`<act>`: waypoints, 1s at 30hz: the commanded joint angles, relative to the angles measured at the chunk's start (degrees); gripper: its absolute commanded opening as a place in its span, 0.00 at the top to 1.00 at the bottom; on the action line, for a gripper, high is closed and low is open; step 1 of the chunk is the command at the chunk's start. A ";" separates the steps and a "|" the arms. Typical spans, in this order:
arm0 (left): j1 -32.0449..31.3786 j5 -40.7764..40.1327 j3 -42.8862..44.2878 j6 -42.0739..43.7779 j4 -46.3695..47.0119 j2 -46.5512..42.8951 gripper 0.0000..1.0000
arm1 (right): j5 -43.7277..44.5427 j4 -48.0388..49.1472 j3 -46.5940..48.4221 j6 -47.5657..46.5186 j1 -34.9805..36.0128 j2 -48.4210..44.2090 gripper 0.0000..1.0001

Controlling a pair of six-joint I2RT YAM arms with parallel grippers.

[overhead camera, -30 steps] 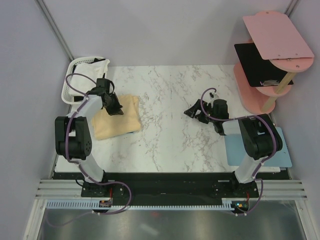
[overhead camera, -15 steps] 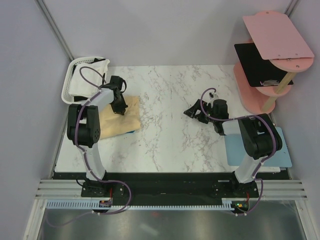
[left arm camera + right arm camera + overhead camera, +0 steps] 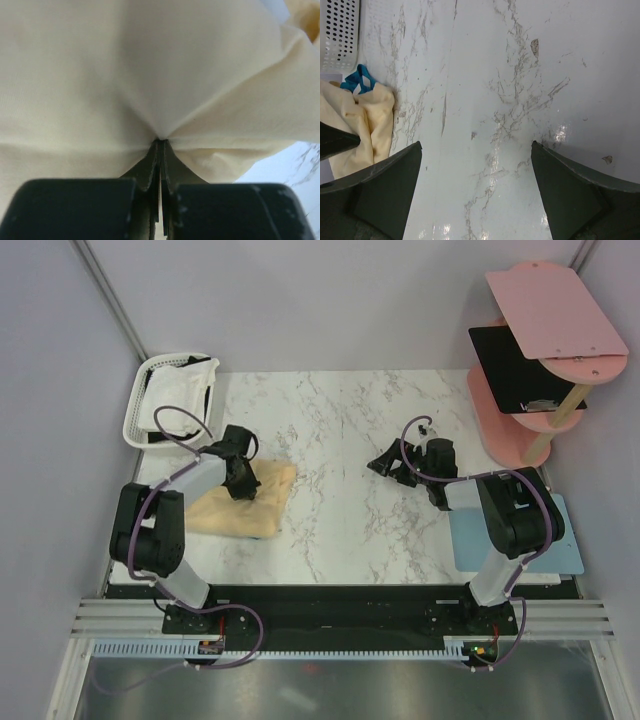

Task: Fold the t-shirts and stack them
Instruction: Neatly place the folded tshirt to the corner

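Left wrist view shows my left gripper [image 3: 160,142] pinched shut on a pleat of the cream t-shirt [image 3: 150,65], bunched at the left of the table [image 3: 520,75], presumably to drag it flat, while my right gripper [image 3: 476,145] hovers wide open, empty.

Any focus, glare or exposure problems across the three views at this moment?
Left wrist: the cream t-shirt fills the frame, bright and soft-focus, with creases readable only near where the left gripper pinches it. Right wrist: small glare patches on the marble table, and the right gripper is dark at the lower corners. Top external: even light, sharp, faint shadows.
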 commanded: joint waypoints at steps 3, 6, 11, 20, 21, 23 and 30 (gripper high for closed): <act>-3.77 3.69 -12.63 -5.58 -7.17 -9.33 0.98 | -0.16 -6.40 -2.27 -0.21 0.65 1.27 0.02; -5.09 2.99 -11.93 -4.18 -7.35 -15.56 0.98 | -0.42 -6.05 -2.53 0.06 0.65 1.10 0.02; -5.79 0.88 -7.90 -2.34 -7.08 -26.02 0.98 | 0.45 -9.55 -0.78 -2.40 2.93 -1.00 0.02; -5.79 6.41 -7.52 -1.00 -5.68 -29.20 0.98 | -1.56 -15.98 9.06 -3.38 12.15 -4.79 0.93; -5.71 6.41 -8.41 -1.53 -5.50 -29.73 0.98 | -2.00 -16.59 12.12 -3.28 13.12 -4.71 1.00; -5.18 5.45 -9.99 -2.41 -5.59 -29.64 0.98 | -3.84 -17.82 17.73 -3.20 16.11 -3.31 1.00; 6.66 20.05 -12.98 -0.40 6.93 -26.83 0.98 | -11.75 -17.48 30.86 -0.39 27.43 4.78 1.00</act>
